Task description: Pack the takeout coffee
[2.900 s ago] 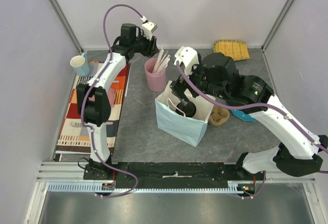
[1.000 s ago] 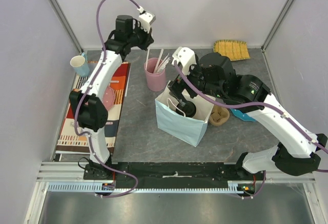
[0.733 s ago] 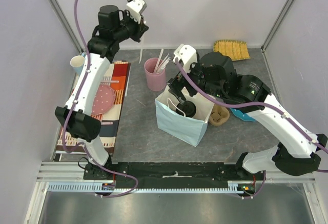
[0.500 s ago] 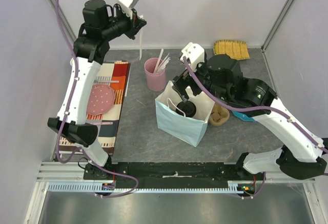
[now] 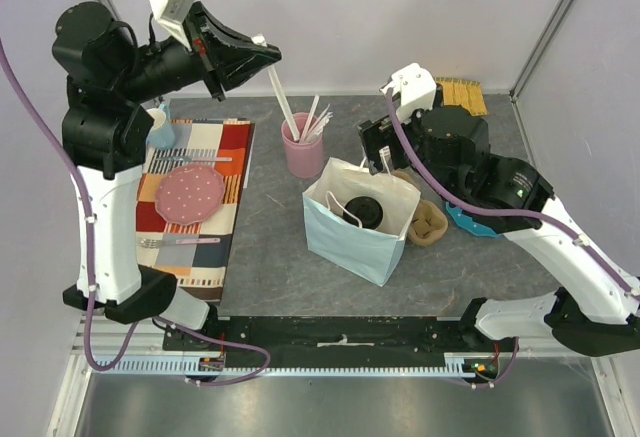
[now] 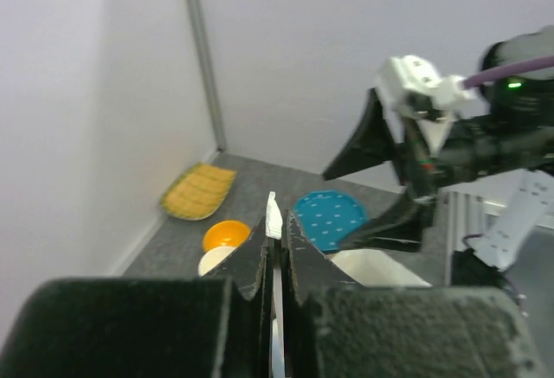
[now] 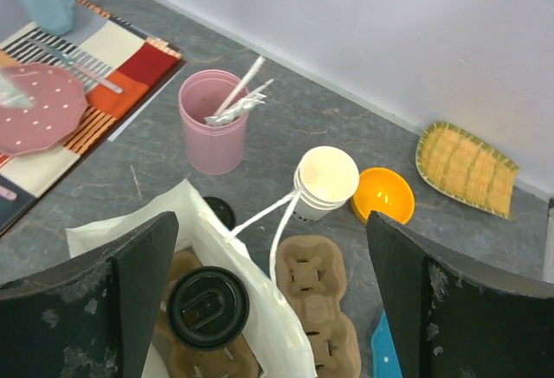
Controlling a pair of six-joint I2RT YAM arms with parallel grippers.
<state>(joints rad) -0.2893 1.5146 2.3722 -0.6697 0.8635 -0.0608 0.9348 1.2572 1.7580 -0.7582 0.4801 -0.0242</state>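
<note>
pale blue paper makes up the one bag (image 5: 350, 232) seen from above at mid-table. the takeout coffee (image 5: 362, 210), a single white cup under a black lid, is found standing inside it. the right gripper (image 5: 383, 157) is held well above the bag mouth, jaws spread, nothing grasped. the left gripper (image 5: 262, 53) is raised high and clenched on one white straw (image 5: 282, 97); about three more are counted in the one pink cup (image 5: 303, 147).

from the left wrist, the straw is shown pinched between the closed fingers (image 6: 251, 261).

from the right wrist, one stack of lidless cups (image 7: 326, 177) and one orange bowl (image 7: 383, 195) are seen beyond the bag.

the cup is judged packed. the straw is judged next: it has to be carried over and lowered in beside the lid, with the right arm drawn clear.
</note>
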